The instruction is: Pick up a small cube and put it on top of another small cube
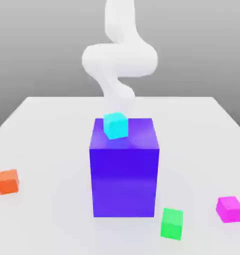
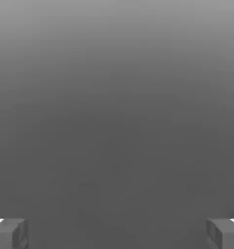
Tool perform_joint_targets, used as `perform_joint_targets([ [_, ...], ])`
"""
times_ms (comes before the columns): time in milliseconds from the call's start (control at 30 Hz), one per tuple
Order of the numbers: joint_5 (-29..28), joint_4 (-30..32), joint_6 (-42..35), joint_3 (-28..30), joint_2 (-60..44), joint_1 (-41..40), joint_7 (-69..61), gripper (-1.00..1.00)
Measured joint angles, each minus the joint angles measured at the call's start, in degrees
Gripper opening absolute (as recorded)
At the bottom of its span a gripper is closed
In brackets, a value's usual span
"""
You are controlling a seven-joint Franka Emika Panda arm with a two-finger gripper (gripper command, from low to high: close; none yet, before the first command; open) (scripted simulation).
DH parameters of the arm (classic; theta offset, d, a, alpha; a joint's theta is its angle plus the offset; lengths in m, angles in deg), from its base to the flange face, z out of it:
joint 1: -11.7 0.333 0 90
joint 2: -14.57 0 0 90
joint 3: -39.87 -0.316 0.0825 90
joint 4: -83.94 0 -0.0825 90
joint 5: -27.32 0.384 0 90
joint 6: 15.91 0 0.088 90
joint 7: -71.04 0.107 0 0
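In the hand view the gripper (image 2: pixel 117 233) stands wide apart with plain grey between its fingertips (image 2: pixel 9 233), nothing held. The exterior view has the cyan cube (image 1: pixel 115 125) resting on the big blue block (image 1: pixel 124 174), with an orange cube (image 1: pixel 8 181) at nine o'clock of the block, and a green cube (image 1: pixel 172 223) and magenta cube (image 1: pixel 229 208) around four o'clock on the white table (image 1: pixel 52 129).

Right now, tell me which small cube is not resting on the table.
The cyan cube: it sits on top of the big blue block, while the orange, green and magenta cubes lie on the table.
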Motion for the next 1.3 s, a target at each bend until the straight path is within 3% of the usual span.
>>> perform_joint_targets([
  [300,4.8,3.1,7.5,0.8,-19.2,13.1,-22.0,0.00],
  [567,6.5,5.9,14.2,-2.6,-35.7,21.3,-39.3,0.00],
  [833,-1.1,8.8,21.2,-5.1,-51.9,28.1,-50.1,0.00],
  [1033,-5.5,7.4,29.9,-3.8,-64.3,30.5,-50.0,0.00],
  [1067,-5.6,7.2,30.8,-3.6,-65.5,30.6,-49.9,-1.00],
  [1300,-5.7,7.3,30.6,-3.7,-65.3,30.6,-49.8,-1.00],
])
